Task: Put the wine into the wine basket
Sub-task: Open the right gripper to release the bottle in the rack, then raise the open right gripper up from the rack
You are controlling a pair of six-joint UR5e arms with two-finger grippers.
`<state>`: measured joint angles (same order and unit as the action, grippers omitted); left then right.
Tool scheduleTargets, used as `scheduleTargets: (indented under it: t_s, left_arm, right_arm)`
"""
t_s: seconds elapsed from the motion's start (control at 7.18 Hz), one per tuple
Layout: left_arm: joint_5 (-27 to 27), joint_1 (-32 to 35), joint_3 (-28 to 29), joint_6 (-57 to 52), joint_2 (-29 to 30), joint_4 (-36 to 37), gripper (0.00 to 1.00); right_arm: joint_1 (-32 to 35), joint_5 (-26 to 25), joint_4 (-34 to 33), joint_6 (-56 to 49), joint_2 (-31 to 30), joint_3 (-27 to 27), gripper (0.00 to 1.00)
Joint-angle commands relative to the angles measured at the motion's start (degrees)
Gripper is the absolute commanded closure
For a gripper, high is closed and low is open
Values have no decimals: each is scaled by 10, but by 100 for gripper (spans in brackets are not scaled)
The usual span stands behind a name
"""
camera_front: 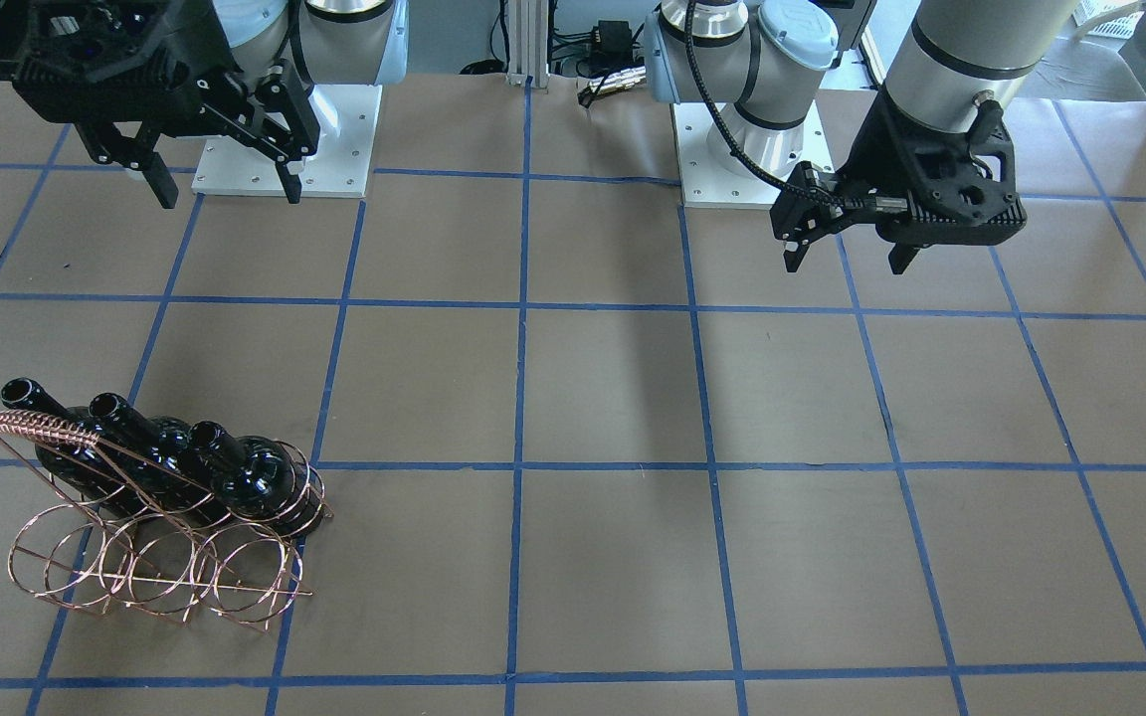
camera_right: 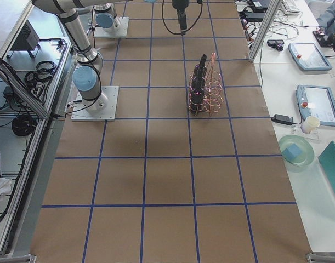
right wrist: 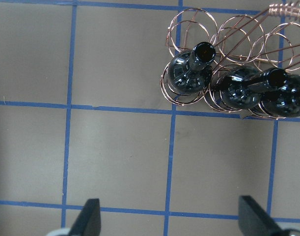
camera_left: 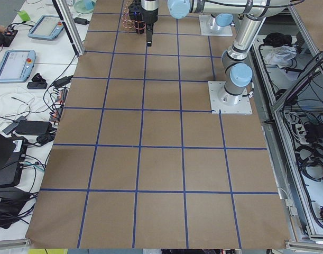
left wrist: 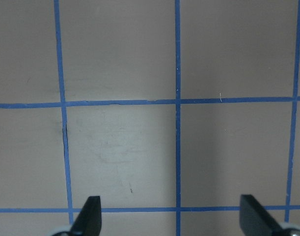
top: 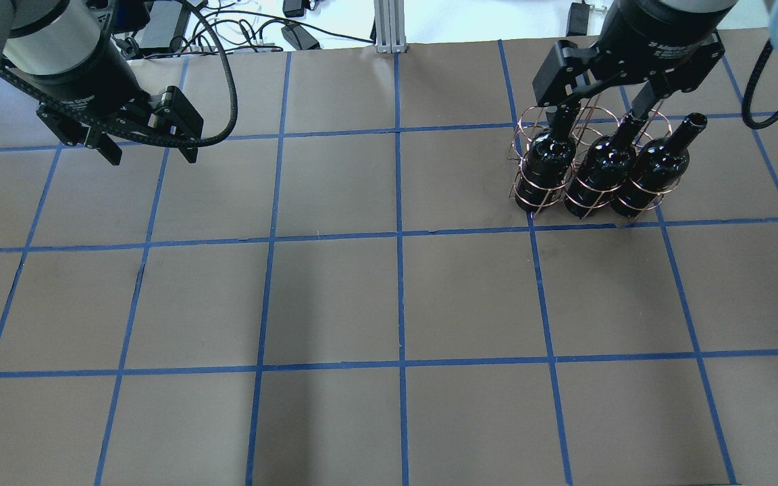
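Note:
Three dark glass wine bottles [camera_front: 245, 477] [top: 551, 158] [right wrist: 189, 76] lean side by side in the copper wire wine basket [camera_front: 150, 567] [top: 531, 196] [right wrist: 238, 32]. Their open mouths point up and their bases rest in the rings. My right gripper [top: 602, 118] [camera_front: 225, 189] [right wrist: 172, 221] hangs high above the basket, open and holding nothing; in the right wrist view the bottles lie well beyond its fingertips [right wrist: 91, 219]. Far across the table, my left gripper [top: 149, 152] [camera_front: 847, 254] [left wrist: 172, 221] is open over bare paper.
Brown paper with a blue tape grid covers the table [top: 396, 304]. Both arm bases stand on white plates [camera_front: 285, 149] at the robot's edge. Cables and power bricks [top: 261, 27] lie beyond the far edge, and side benches hold tablets [camera_right: 315, 104].

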<state>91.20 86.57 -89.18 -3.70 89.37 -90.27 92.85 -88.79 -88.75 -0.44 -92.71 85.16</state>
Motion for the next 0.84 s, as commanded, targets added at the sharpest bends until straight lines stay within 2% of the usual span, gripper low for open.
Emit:
scheduleTargets:
  t_s: [0.0, 0.28, 0.42, 0.7]
  left_arm:
    - [3, 0, -2, 1, -2, -8, 0]
    - [3, 1, -3, -3, -9, -24, 0]
    - [-5, 6, -4, 3, -10, -24, 0]
    - [-58, 5, -2, 4, -6, -17, 0]
  right_arm:
    - [7, 9, -9, 18, 6, 0, 0]
    - [1, 6, -50, 16, 31, -10, 0]
    - [1, 2, -49, 17, 31, -10, 0]
    - [-1, -3, -45, 18, 29, -9, 0]
